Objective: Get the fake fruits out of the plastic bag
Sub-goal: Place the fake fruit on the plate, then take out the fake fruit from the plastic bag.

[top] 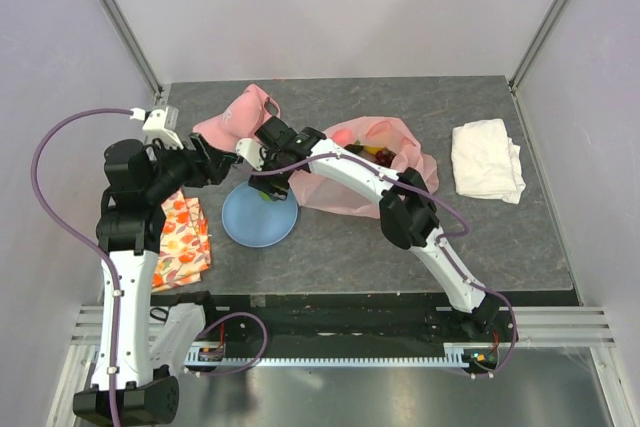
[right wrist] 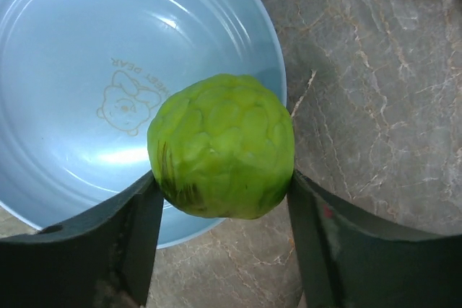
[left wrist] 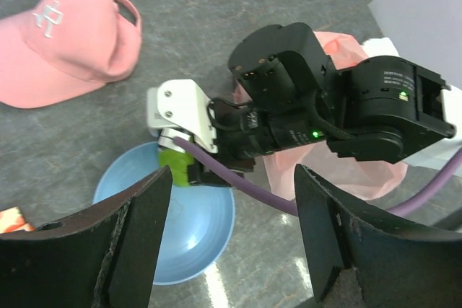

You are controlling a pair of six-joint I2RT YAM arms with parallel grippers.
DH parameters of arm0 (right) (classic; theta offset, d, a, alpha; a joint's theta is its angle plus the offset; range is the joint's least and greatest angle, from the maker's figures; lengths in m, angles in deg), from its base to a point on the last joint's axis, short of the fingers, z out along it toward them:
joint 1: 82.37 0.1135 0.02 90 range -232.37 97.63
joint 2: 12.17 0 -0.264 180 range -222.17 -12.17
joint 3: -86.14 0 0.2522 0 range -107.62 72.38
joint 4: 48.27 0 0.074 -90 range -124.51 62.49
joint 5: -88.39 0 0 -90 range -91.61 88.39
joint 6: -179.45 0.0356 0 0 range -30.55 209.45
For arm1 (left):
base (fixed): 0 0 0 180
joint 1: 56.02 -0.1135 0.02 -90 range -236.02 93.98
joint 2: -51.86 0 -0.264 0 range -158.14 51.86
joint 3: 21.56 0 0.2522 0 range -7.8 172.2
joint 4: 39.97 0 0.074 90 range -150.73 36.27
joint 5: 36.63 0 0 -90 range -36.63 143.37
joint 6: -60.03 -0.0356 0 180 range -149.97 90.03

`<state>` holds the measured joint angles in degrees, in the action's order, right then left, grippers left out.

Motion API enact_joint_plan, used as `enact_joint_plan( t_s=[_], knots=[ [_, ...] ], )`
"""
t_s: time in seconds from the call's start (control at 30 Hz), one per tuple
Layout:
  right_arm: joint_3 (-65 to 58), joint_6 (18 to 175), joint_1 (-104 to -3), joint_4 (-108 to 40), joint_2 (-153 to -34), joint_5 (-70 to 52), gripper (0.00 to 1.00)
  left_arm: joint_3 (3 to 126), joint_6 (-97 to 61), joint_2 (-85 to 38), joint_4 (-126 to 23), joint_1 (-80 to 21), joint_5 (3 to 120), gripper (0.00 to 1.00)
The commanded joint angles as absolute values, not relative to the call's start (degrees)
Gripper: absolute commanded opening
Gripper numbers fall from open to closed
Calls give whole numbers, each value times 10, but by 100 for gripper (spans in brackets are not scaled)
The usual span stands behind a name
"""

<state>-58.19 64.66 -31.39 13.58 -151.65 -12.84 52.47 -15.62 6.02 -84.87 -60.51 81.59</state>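
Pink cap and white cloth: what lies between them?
The pink plastic bag, fruits inside, with the right arm crossing it; the top view shows this.

Fruits (top: 380,154) in bag (top: 425,167) too small; plate (right wrist: 65,55) cropped by edge.

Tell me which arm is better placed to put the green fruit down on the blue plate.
Right. The right gripper grips the green fruit just above the rim of the blue plate. The left gripper is open, holds nothing and hovers nearby.
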Motion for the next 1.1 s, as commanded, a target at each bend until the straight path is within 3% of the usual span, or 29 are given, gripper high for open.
enact_joint_plan(
  t_s=[0.0, 0.17, 0.4, 0.53, 0.73, 0.93, 1.07],
  knots=[
    [-607, 664, -310, 122, -1499, -129, 78, 532, -119, 40, -819, -608, 860, 76],
    [-596, 682, -310, 169, -1424, -187, 93, 528, -119, 19, -798, -609, 856, 77],
    [-496, 691, -360, 186, -1201, -251, 93, 521, -157, -2, -763, -607, 902, 78],
    [-430, 695, -420, 147, -1114, -247, 84, 514, -226, -27, -754, -557, 991, 79],
    [-278, 702, -502, 115, -1057, -241, 68, 554, -298, -94, -770, -436, 962, 82],
    [-211, 734, -506, 84, -1097, -165, 59, 622, -359, -170, -781, -372, 955, 83],
    [-208, 773, -524, 61, -1151, -132, 57, 643, -431, -216, -848, -358, 1037, 83]
  ],
)
